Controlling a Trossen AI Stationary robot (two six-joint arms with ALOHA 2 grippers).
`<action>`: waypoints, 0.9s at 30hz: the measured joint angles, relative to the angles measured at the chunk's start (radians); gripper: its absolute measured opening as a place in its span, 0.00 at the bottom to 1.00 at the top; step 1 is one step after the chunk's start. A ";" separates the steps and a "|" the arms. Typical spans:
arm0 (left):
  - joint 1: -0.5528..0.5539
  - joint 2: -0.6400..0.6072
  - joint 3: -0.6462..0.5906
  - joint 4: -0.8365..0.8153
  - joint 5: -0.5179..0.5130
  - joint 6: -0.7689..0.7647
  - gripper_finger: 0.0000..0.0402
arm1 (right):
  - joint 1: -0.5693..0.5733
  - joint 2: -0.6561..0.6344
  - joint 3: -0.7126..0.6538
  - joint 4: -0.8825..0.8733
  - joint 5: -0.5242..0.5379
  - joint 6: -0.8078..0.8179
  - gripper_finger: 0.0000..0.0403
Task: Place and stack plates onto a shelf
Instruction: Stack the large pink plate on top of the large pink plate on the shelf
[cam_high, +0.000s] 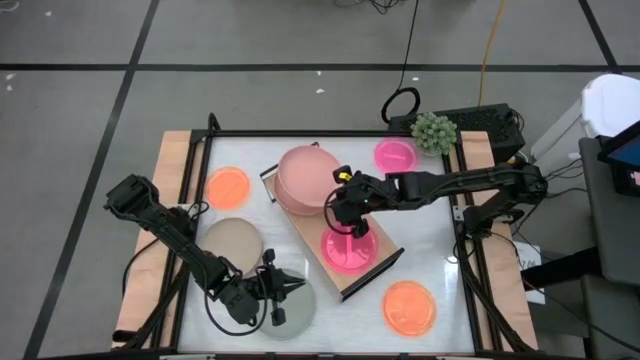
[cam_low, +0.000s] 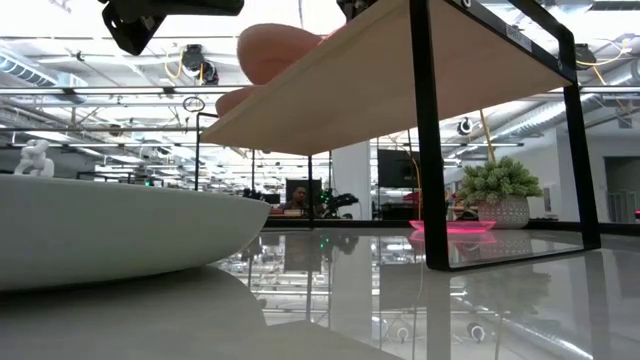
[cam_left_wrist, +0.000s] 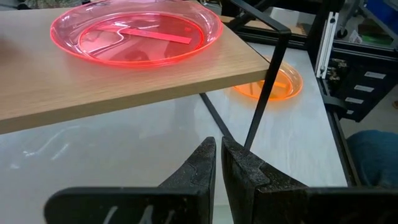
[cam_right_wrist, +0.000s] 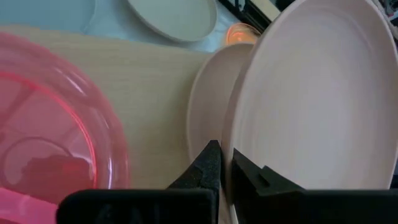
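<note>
The light-wood shelf (cam_high: 385, 262) stands slantwise mid-table. On it lie a hot-pink divided plate (cam_high: 350, 250) and a dusty-pink plate (cam_right_wrist: 208, 106), over which a second dusty-pink plate (cam_high: 305, 172) is held tilted. My right gripper (cam_high: 345, 200) is shut on that upper plate. My left gripper (cam_high: 297, 288) is shut and hovers over the grey-green plate (cam_high: 297, 312) near the table's near edge, pointing at the shelf. On the tabletop lie a beige plate (cam_high: 232, 243), two orange plates (cam_high: 227, 187) (cam_high: 408, 305) and another hot-pink plate (cam_high: 395, 153). My right gripper pinches the upper dusty-pink plate by its rim (cam_right_wrist: 241, 146), on the side toward the shelf's middle. The fingers (cam_right_wrist: 208, 165) come from the table's right, slanting down. The plate is tilted, held side raised, above the other dusty-pink plate on the shelf.
A potted green plant (cam_high: 434, 130) stands at the far right corner. The shelf's black frame legs (cam_left_wrist: 264, 93) stand just ahead of my left gripper. Black rails (cam_high: 468, 250) run along the table's edges. Bare tabletop (cam_high: 430, 235) lies right of the shelf.
</note>
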 joint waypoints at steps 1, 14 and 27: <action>0.000 0.000 0.000 0.000 0.000 0.000 0.08 | 0.000 0.000 -0.003 0.000 0.000 -0.004 0.01; 0.000 0.000 0.000 0.000 0.000 0.004 0.08 | -0.005 0.000 -0.005 0.037 -0.002 -0.028 0.01; 0.000 0.000 0.000 0.000 0.000 0.010 0.08 | -0.005 0.023 -0.006 0.028 -0.028 -0.042 0.01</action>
